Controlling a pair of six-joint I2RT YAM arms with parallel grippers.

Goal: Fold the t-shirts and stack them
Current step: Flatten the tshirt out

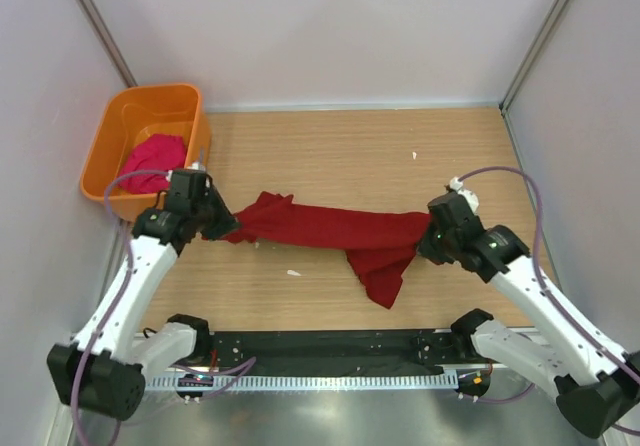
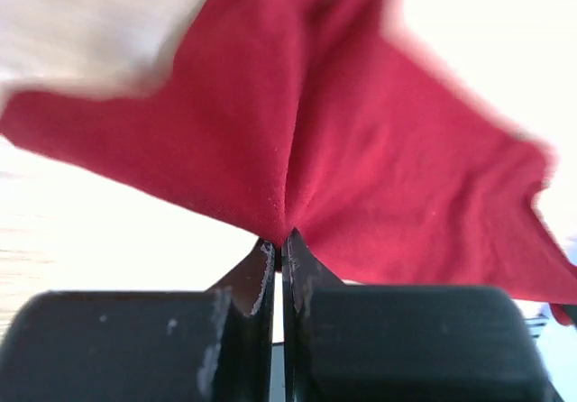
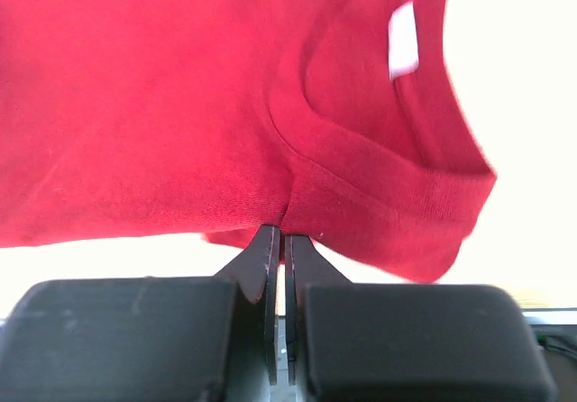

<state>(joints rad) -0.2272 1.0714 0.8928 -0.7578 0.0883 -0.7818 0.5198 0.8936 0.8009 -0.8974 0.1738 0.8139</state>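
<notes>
At the far left of the wooden table [image 1: 360, 151] sits an orange plastic tub [image 1: 100, 161] with the magenta-pink t-shirt [image 1: 155, 156] bunched inside it. On the near side of the tub, the left arm rises from its base at the near edge. Its white forearm slants away and to the right, and the wrist is bent so that the left gripper [image 1: 222, 228] points rightward into the left end of the dark crimson t-shirt [image 1: 330, 231]. In the left wrist view its fingers [image 2: 257, 276] are clenched on a pinch of the red cloth, which fans out from the tips. The crimson shirt stretches as a band across the middle of the table from one gripper to the other, and a loose flap near its right end trails toward the near edge. On the right, the other arm mirrors the first, with its forearm slanting away and to the left and the right gripper [image 1: 425, 246] aimed leftward at the shirt's right end. In the right wrist view its jaws are closed on the fabric just beside the ribbed neckline [image 3: 379, 195], with a white label [image 3: 403, 40] showing inside the collar.
</notes>
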